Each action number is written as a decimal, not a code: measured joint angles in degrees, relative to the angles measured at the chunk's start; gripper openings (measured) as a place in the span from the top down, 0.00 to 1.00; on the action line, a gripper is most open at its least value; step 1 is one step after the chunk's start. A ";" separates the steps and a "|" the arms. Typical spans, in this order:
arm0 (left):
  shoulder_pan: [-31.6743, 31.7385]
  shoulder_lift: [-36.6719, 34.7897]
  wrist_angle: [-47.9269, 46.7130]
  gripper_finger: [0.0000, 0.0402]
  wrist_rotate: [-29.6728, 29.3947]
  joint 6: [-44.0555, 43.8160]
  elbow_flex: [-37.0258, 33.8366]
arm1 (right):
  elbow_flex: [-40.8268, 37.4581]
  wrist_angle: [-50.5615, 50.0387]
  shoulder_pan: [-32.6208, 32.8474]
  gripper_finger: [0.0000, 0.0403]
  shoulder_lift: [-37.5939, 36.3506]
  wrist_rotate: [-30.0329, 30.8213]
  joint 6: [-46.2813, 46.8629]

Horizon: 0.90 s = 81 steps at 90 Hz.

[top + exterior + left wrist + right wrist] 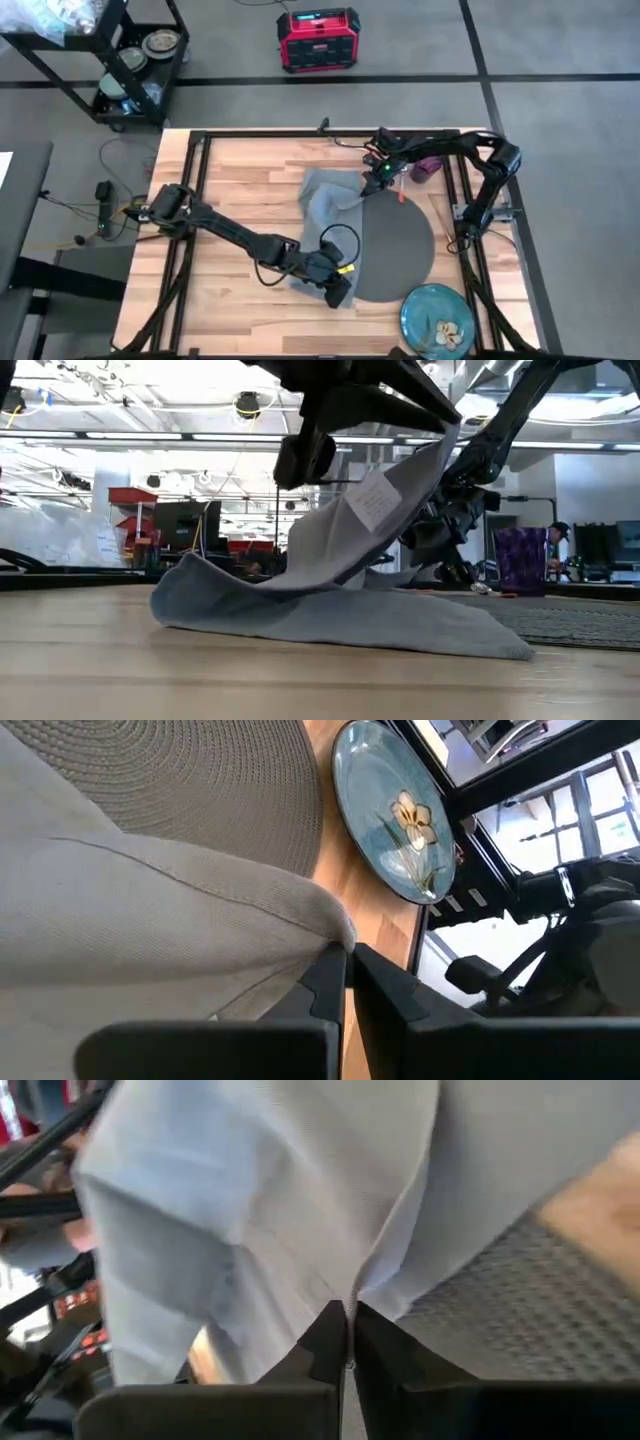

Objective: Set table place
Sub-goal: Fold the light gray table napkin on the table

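Table (240, 200): light wood planks on a black frame; it carries every piece of the place, none of them in a finished layout yet by my reading.
Mat (405, 250): round, dark grey, woven, lying flat right of centre; nothing sits squarely on it, so it looks placed and waiting.
Napkin (330, 205): grey cloth with a sewn hem and a white label, crumpled left of the mat and overlapping its edge; one corner is lifted, the rest drags on the table. It seems to be the step in hand.
Plate (437, 318): blue-green with a flower motif, at the table's near right edge just off the mat; still to be moved onto it.
Cup (428, 168): small, purple, near the far right corner beyond the mat.
Fork and spoon: only an orange bit (399, 196) shows by the mat's far edge; which one, I cannot tell.
Left gripper (337, 290): jaws pinched on the napkin's near corner.
Right gripper (379, 176): jaws pinched on the napkin's far corner.
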 joint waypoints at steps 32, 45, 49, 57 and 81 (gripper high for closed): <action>-3.20 -11.60 -18.09 1.00 -7.59 -0.21 0.00 | 9.85 -5.90 -3.45 1.00 -4.12 -3.68 -1.34; -5.15 -15.55 -27.40 1.00 -8.25 -2.49 0.02 | 13.67 -9.12 -3.78 1.00 -1.98 -4.58 -1.49; -5.85 -16.21 -29.13 1.00 -8.29 -3.49 0.02 | 14.53 -10.23 -3.78 1.00 -1.47 -4.57 -2.03; -7.39 -17.00 -33.33 1.00 -8.52 -5.62 0.02 | 15.69 -11.44 -3.76 1.00 -0.68 -4.58 -2.70; -12.21 -17.06 -38.43 1.00 -12.99 -12.75 -0.04 | 21.38 -13.37 -4.10 1.00 0.74 -5.51 -2.64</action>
